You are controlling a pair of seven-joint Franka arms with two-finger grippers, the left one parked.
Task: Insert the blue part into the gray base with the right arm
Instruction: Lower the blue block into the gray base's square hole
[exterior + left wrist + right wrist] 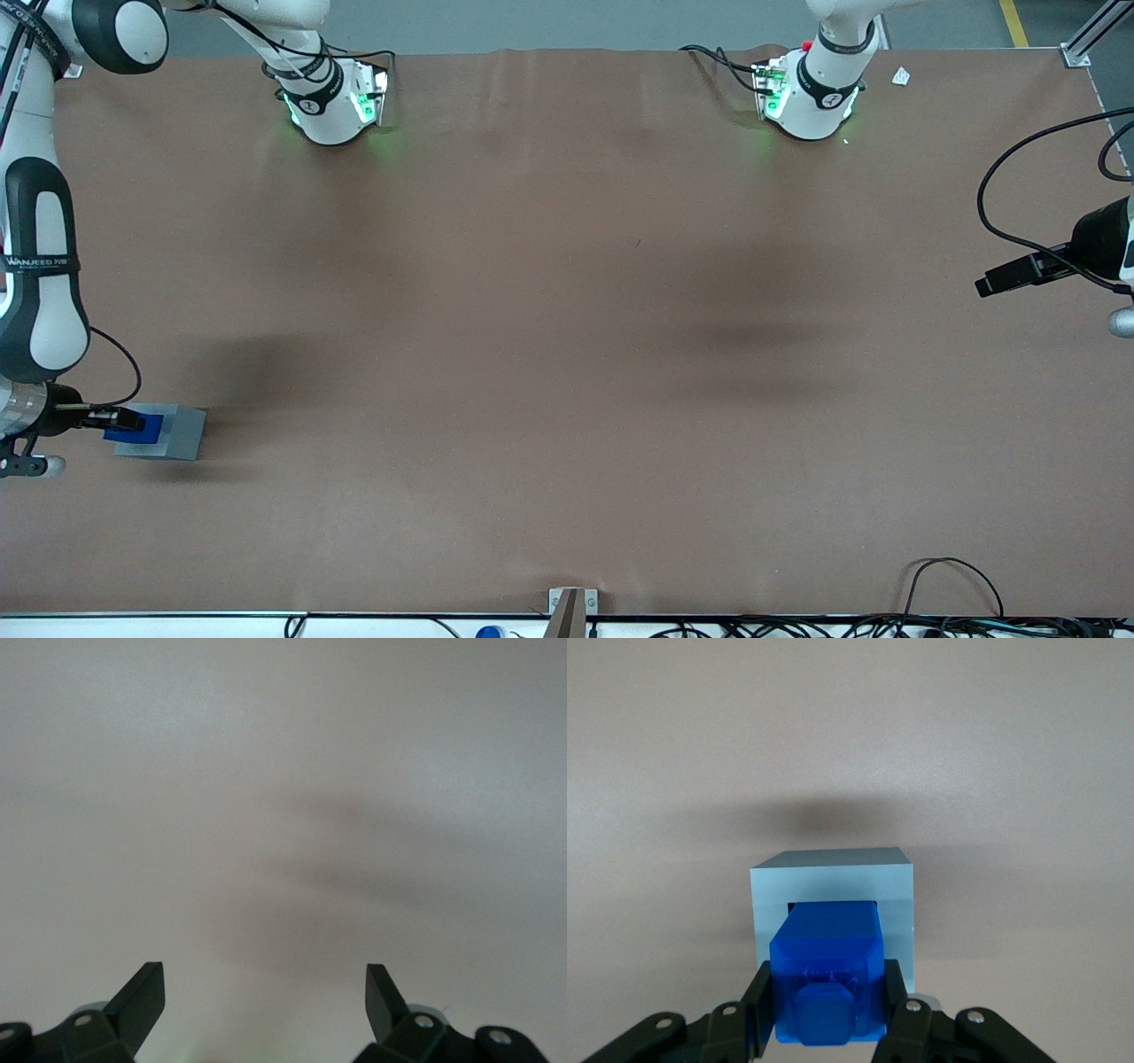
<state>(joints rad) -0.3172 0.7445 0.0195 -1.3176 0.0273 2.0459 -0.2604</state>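
The blue part's (826,979) lower end is sitting hidden inside the gray base's (831,883) square recess; how deep it is reaching cannot be told. The gripper (828,1014) is hanging directly above the base, its jaws clenching the part's smooth plastic sides. The base, a matte box-shaped block, is resting on the brown counter (567,354) toward the working arm's end.
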